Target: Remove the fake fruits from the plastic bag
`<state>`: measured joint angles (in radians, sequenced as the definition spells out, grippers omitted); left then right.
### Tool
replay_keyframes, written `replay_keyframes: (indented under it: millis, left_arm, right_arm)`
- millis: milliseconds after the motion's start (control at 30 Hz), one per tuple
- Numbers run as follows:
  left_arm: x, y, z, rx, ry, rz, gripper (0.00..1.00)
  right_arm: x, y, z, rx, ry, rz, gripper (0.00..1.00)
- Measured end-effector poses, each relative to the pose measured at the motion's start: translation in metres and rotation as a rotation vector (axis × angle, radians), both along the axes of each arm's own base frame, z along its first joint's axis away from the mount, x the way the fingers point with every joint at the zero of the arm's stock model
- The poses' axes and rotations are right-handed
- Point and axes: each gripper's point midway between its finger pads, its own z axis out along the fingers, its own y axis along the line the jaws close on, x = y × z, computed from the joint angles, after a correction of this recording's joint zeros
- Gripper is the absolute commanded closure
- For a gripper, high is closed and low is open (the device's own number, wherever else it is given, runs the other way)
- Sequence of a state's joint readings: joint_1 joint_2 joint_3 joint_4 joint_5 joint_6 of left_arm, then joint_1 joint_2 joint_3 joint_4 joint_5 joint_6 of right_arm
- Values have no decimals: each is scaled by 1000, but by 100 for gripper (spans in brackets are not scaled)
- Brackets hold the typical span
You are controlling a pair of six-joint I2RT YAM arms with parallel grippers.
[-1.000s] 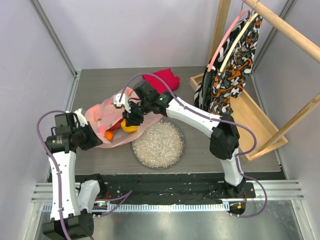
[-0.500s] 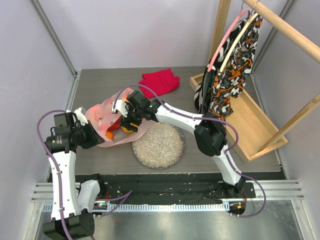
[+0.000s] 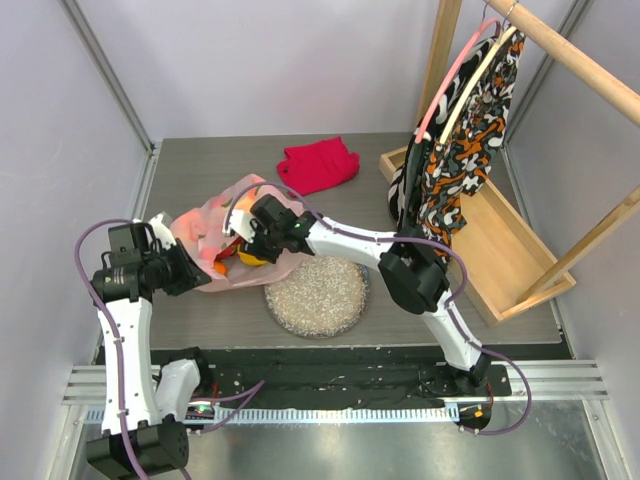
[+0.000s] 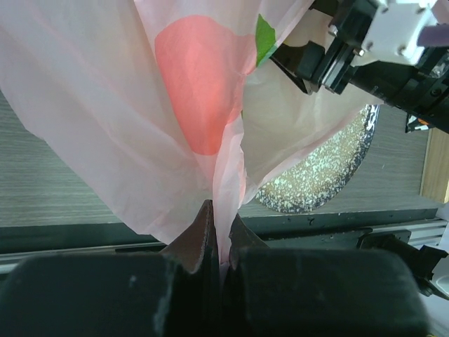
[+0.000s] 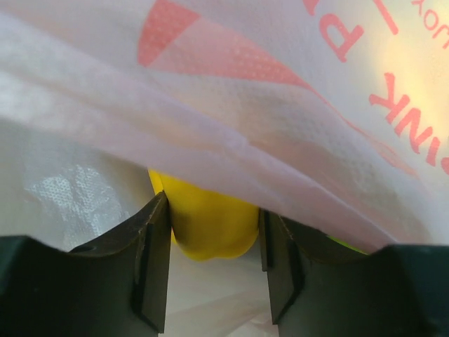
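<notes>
The pale pink plastic bag [image 3: 210,225] lies at the left of the table, its mouth facing the plate. My left gripper [image 3: 185,270] is shut on the bag's near edge; in the left wrist view the bag [image 4: 140,126] hangs pinched between the fingers [image 4: 203,232]. My right gripper [image 3: 245,245] reaches into the bag's mouth. In the right wrist view its jaws press both sides of a glossy yellow fruit [image 5: 210,225] under the bag's film [image 5: 295,105]. An orange fruit [image 3: 220,264] shows through the bag. A red fruit shows beside the yellow one.
A round glittery clear plate [image 3: 316,290] sits just right of the bag, also seen in the left wrist view [image 4: 323,182]. A folded red cloth [image 3: 318,165] lies at the back. A wooden rack [image 3: 520,250] with hanging patterned clothing [image 3: 460,150] stands at the right.
My right gripper has moved left, deeper into the bag's mouth, and the bag's upper film now drapes over it. My left gripper has kept its hold on the bag edge.
</notes>
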<state>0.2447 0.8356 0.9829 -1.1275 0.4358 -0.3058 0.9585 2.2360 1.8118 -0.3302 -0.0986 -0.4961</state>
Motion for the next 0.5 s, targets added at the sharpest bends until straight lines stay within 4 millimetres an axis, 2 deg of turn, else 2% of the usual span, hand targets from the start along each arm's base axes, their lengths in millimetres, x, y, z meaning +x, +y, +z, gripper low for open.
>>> replay_keyframes:
  millis: [100, 200, 333, 467, 500]
  left_arm:
    - [3, 0, 0, -3, -6, -2, 98]
    - [8, 1, 0, -3, -9, -2, 98]
    - [14, 3, -1, -2, -11, -2, 98]
    - [21, 5, -2, 0, -16, -1, 98]
    - [23, 5, -2, 1, -16, -1, 98]
  right_arm:
    - [-5, 0, 7, 15, 21, 17, 83]
    - [-18, -8, 34, 42, 43, 47, 83]
    - [-40, -35, 112, 154, 34, 81, 84]
    - [-69, -84, 200, 292, -28, 120, 84]
    - [-74, -94, 212, 309, -40, 127, 84]
